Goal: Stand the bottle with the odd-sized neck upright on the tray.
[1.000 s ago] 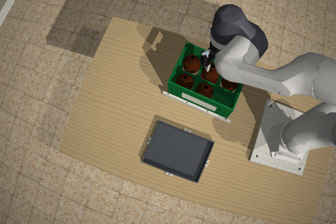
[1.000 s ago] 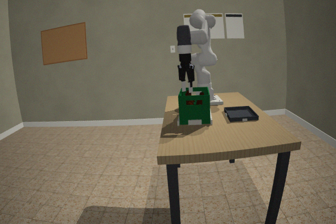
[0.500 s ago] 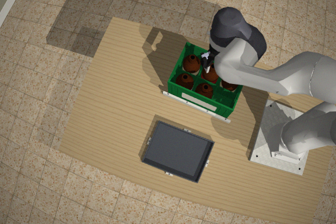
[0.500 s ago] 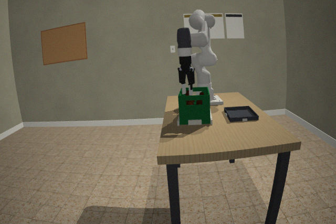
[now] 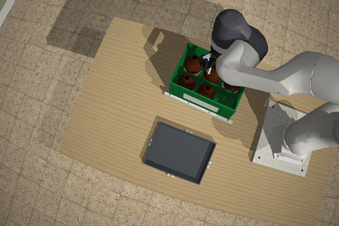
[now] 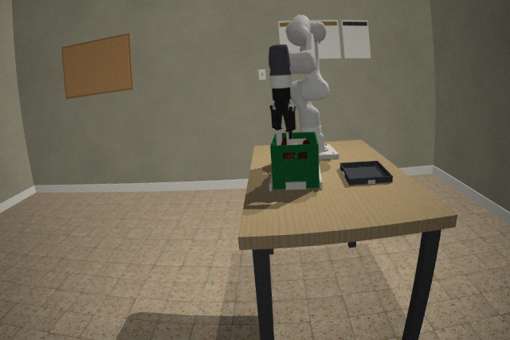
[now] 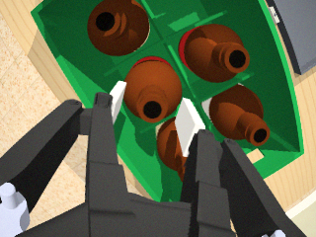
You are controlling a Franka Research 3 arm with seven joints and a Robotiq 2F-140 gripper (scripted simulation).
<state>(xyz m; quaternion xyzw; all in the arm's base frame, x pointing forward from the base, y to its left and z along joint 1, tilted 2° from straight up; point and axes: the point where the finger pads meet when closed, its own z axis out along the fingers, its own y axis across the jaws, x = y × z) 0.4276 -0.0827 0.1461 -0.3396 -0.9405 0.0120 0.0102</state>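
Closest to the wrist camera, the gripper (image 7: 150, 115) hangs partly spread, its white pads either side of one brown bottle's neck (image 7: 152, 110), pinching nothing. Beyond, four more bottles stand in the green crate (image 7: 61, 46). Farther off, the dark tray (image 7: 298, 7) sits on the wooden table (image 5: 117, 125).

There were five brown bottles: one (image 7: 118, 24) in a far corner cell, one (image 7: 153, 91) in the middle, one (image 7: 215, 51) beside it toward the tray side, one (image 7: 240, 115) in the near corner, and one (image 7: 170, 146) partly hidden behind a finger pad. One green crate (image 5: 175, 89) stood on one wooden table (image 5: 115, 114), alongside one dark grey tray (image 5: 207, 160). One arm carried one gripper (image 7: 150, 117). On the wall hung one cork board (image 6: 97, 64) and three paper sheets (image 6: 356, 40).
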